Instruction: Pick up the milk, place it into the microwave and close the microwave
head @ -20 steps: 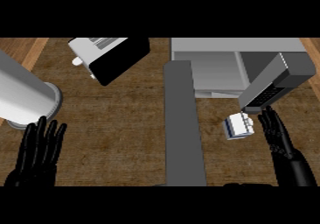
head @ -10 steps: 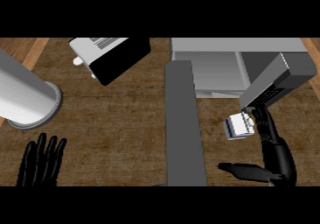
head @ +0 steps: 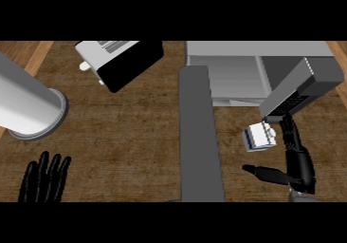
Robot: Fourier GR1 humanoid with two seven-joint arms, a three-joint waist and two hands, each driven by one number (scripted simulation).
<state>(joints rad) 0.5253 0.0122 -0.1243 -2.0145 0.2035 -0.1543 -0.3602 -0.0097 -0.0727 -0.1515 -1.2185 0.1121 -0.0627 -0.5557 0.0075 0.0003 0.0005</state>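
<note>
One milk carton [head: 260, 136] stands on the counter [head: 127, 137] in front of the open microwave [head: 260, 71], close to the right hand [head: 296, 163], whose straight fingers [head: 288, 133] lie beside it, thumb spread; the left hand [head: 45, 178] rests open at the counter's near edge

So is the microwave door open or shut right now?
Open. The microwave shows its hollow inside, and its door swings out on the left, to the left of the milk.
</note>
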